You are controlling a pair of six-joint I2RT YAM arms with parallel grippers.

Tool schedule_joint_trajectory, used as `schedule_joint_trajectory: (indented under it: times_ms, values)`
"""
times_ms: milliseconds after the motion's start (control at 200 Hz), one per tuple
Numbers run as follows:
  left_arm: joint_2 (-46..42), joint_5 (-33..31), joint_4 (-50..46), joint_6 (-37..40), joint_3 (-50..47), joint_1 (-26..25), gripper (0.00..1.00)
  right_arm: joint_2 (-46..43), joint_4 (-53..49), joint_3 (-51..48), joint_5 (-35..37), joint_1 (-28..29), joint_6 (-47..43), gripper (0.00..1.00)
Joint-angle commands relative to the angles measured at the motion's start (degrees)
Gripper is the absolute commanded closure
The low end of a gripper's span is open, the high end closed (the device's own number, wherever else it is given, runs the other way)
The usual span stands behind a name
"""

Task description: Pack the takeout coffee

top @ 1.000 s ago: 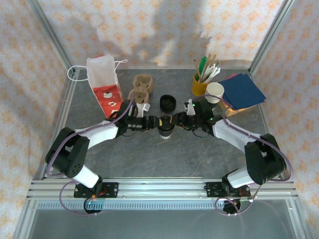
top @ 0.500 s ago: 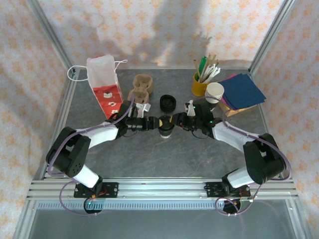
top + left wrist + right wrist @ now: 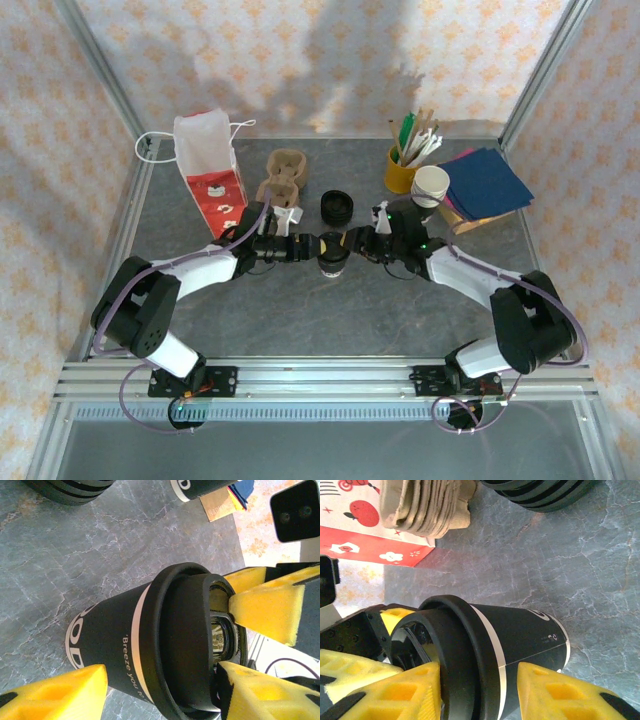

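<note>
On the table [image 3: 300, 320], black-lidded coffee cup [image 3: 333, 262]; stirrers [image 3: 420, 138] in yellow cup [image 3: 399, 177]

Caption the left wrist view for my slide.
Dark paper cup with black lid on the grey table, between the left tool's pads; the right tool's pad at the lid's top.

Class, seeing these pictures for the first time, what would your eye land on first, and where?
The dark lidded coffee cup at the centre of the table, with the left gripper and right gripper meeting at it from either side. Next, the red-and-white paper bag at the back left and the yellow cup of stirrers at the back right.
</note>
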Motion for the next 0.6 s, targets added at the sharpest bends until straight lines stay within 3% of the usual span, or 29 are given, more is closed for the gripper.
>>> schedule_joint_trajectory:
  times_ms: [0, 596]
  values:
    - [-1.23, -4.8, -4.3, -0.29, 1.37, 0.0, 0.39, 0.76, -9.24, 1.52, 5.48, 0.13, -1.81, 0.58]
    - [-3.65, -7.48, -12.38, 1.67, 8.76, 0.31, 0.32, -2.65, -18.54, 11.36, 10.18, 2.15, -4.87, 0.45]
